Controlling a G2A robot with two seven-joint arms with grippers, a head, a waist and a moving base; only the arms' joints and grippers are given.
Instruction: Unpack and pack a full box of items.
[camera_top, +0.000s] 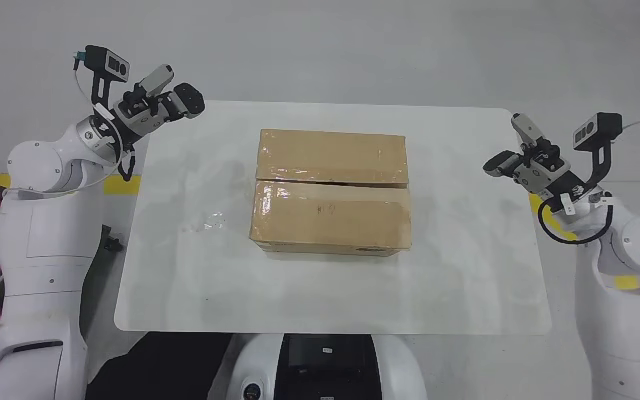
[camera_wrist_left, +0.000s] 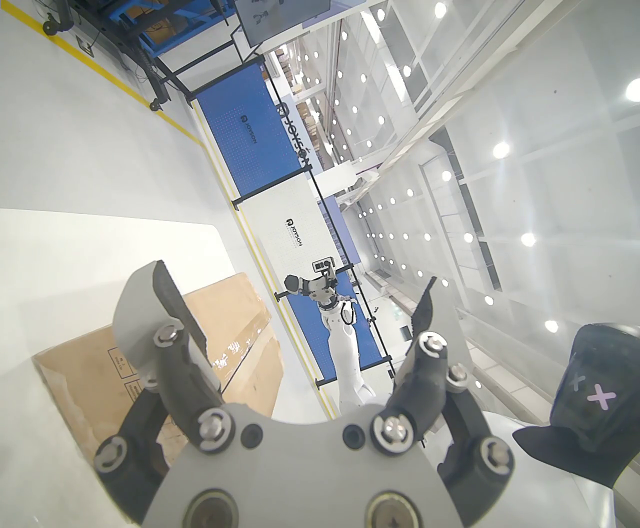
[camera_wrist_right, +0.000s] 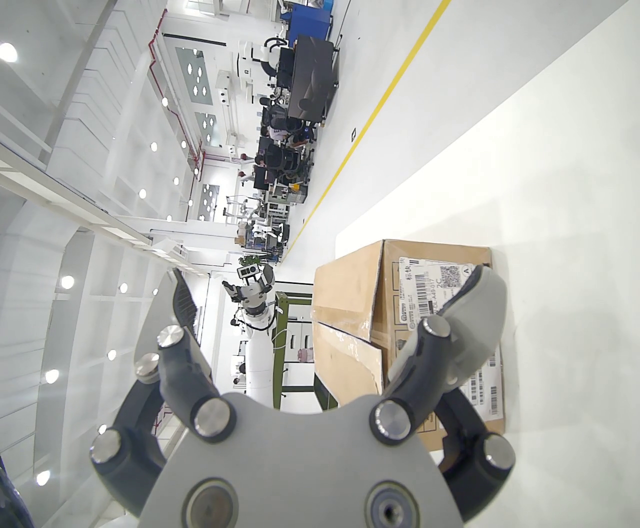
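top view: box (camera_top: 332, 190) (flaps closed) lies between left hand (camera_top: 178, 88) and right hand (camera_top: 505, 146).

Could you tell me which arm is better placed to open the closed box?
Right, slightly: the right tool, open, sits roughly level with the flap seam of the box; the left tool, also open, sits by the far table corner.
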